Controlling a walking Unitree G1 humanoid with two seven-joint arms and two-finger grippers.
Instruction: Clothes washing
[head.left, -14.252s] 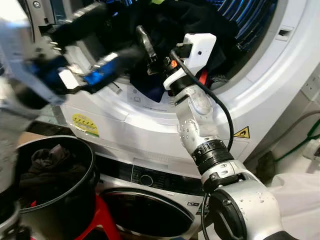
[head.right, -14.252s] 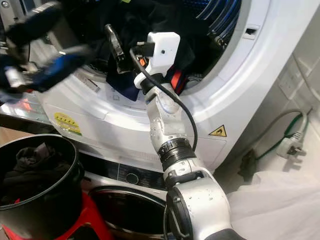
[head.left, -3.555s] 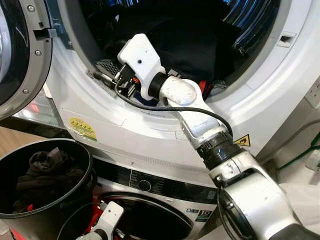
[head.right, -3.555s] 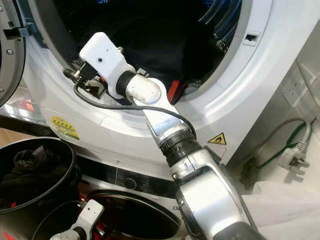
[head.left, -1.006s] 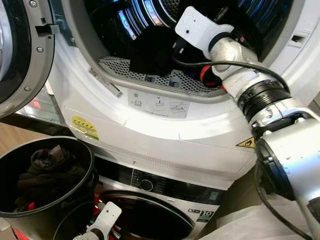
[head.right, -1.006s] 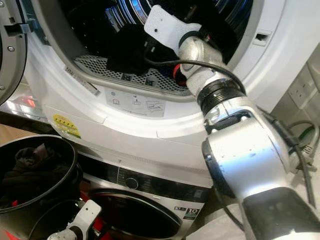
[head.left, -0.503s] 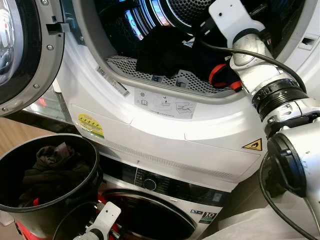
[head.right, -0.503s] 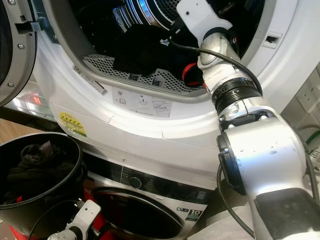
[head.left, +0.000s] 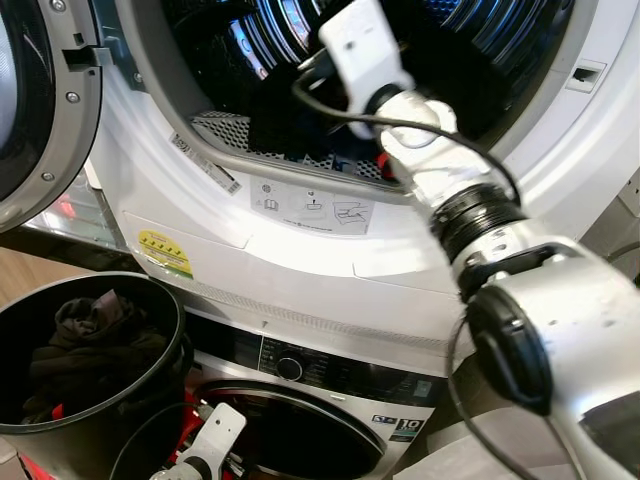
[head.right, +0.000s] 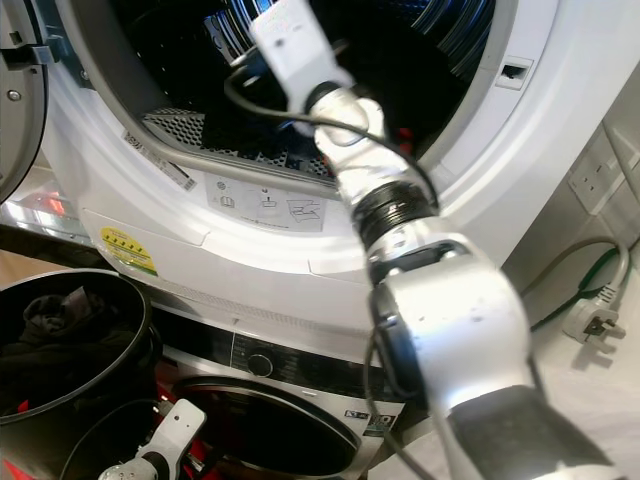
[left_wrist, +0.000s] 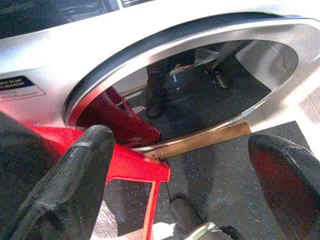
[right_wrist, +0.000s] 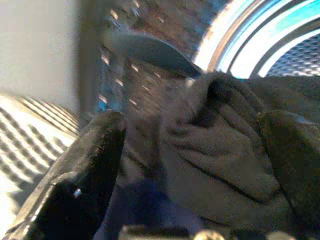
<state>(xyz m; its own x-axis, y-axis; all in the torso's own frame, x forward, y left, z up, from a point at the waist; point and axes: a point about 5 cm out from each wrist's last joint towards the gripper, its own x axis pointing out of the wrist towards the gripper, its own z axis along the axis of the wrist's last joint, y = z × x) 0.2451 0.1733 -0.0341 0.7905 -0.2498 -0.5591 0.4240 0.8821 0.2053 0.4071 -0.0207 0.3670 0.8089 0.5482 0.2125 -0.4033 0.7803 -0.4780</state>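
The upper machine's drum (head.left: 250, 45) stands open, with dark clothes (head.left: 272, 122) heaped at its front lip. My right arm reaches up into the opening, its white wrist housing (head.left: 358, 42) just above that heap. In the right wrist view my right gripper (right_wrist: 192, 155) is open, and a dark grey garment (right_wrist: 225, 125) bunches between its two fingers. My left gripper (left_wrist: 185, 160) hangs low by the lower machine's round door (left_wrist: 200, 95), open and holding nothing.
A black bucket (head.left: 183, 335) with dark clothes (head.left: 85, 340) inside stands at lower left on a red stool (left_wrist: 125, 165). The upper machine's door (head.left: 40, 110) is swung open to the left. A plug and cable (head.right: 590, 310) lie by the wall at right.
My right arm has swung left inside the drum opening, bringing the wrist over the dark heap at the front lip. The left arm has come down low.
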